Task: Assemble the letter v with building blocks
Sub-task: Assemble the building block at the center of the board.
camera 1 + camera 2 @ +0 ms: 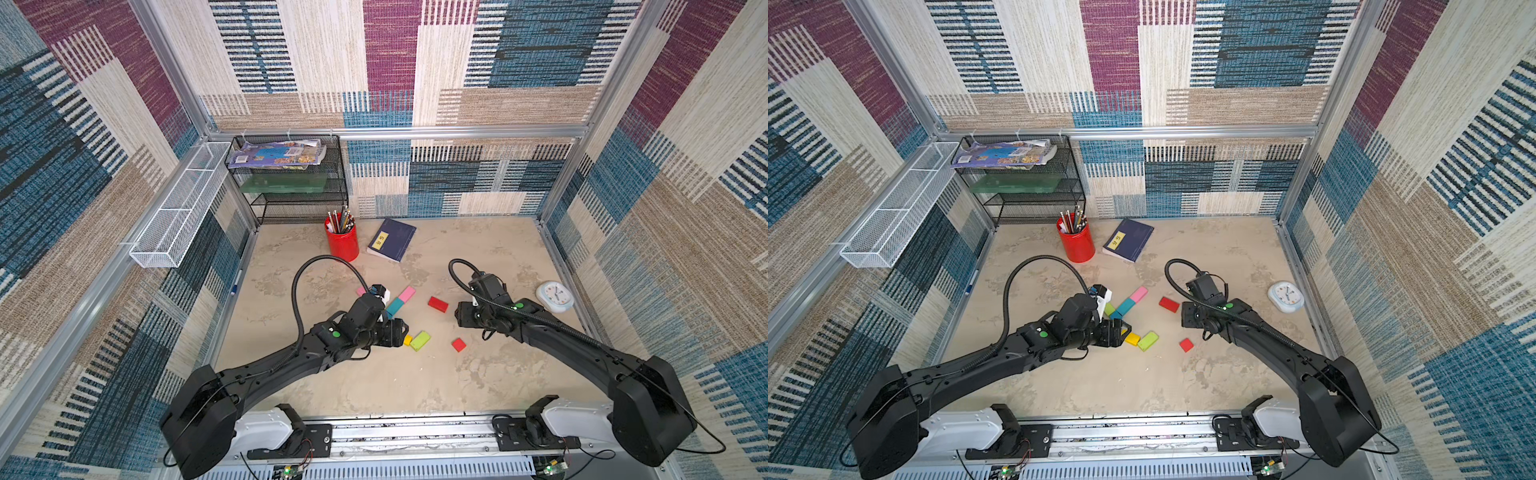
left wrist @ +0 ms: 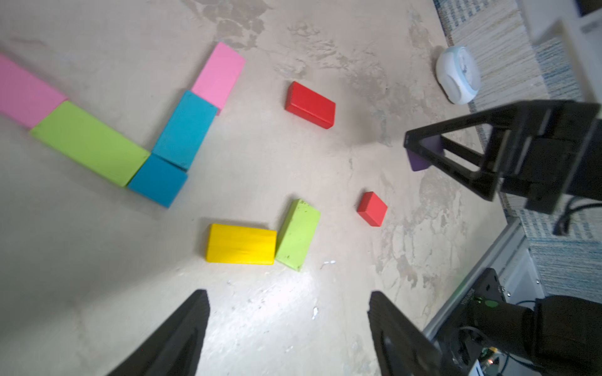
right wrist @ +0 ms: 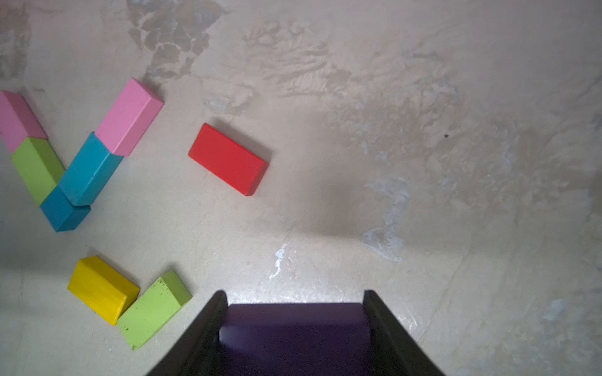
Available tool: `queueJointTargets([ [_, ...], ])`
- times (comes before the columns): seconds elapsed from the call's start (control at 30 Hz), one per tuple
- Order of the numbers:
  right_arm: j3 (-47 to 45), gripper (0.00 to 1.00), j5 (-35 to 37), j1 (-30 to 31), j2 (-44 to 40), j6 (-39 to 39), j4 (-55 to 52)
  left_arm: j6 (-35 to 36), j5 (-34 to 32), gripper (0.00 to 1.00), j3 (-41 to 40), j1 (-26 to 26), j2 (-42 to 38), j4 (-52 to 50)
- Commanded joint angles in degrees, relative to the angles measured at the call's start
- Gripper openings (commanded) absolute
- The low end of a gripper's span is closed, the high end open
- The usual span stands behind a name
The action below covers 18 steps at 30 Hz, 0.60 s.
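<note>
Smooth painted blocks, solid-coloured and crisp-edged, lying flat on a mottled beige tabletop (image 3: 456, 130) with a blotchy, stone-like finish. Laid end to end in a V near the middle:
- Along one arm, an outer pink block (image 2: 22, 91) touching a lime block (image 2: 88, 143).
- At the tip, a teal square (image 2: 158, 180).
- Along the other arm, a teal rectangle (image 2: 185, 130) touching a second pink block (image 2: 218, 76).

Near the tip but apart from it, a yellow block (image 2: 241, 243) with one short end against a speckled, scuffed loose lime block (image 2: 298, 234) — the two set at an angle. Further toward the right arm, a red rectangle (image 2: 309, 104) and a small red square (image 2: 372, 208), apart from each other and from everything else.

Left gripper (image 2: 290, 325) released: black tapered jaws spread wide and empty over bare table, near the yellow block. Right gripper (image 3: 294, 294) clenched on a purple block (image 3: 293, 335) — matte and dark, pinched between both jaws, on the far side of the red pieces from the V.

Toward the back, a navy book (image 1: 390, 240) with a yellow label, and beside it a glossy red cylindrical cup (image 1: 341, 241) of pencils. By the right wall, a rounded white clock (image 1: 555, 296).
</note>
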Motion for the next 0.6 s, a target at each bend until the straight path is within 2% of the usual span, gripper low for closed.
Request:
queueJointTargets([
  [0.0, -0.04, 0.33, -3.28, -1.86, 2.92, 1.33, 3.8, 2.68, 1.04, 0.79, 3.52, -2.07, 3.35, 2.12],
  [0.13, 1.05, 0.29, -2.62, -2.71, 8.54, 1.81, 5.97, 3.0, 1.13, 0.79, 6.99, -4.08, 8.0, 2.5],
  [0.23, 1.87, 0.12, -1.52, -2.89, 11.91, 2.35, 6.9, 2.57, 1.06, 0.79, 7.59, -4.63, 10.28, 3.47],
  [0.4, 1.78, 0.0, -0.32, -3.15, 14.25, 3.82, 8.7, 1.28, 1.06, 0.78, 7.15, -4.83, 12.98, 5.42],
  [0.47, 1.87, 0.01, 0.2, -3.42, 15.24, 4.33, 9.14, 0.96, 1.13, 0.78, 6.76, -5.07, 13.84, 6.34],
  [0.57, 3.05, 0.12, 1.9, -3.5, 17.08, 4.75, 8.16, 0.37, 1.24, 0.78, 6.76, -5.72, 15.59, 7.08],
])
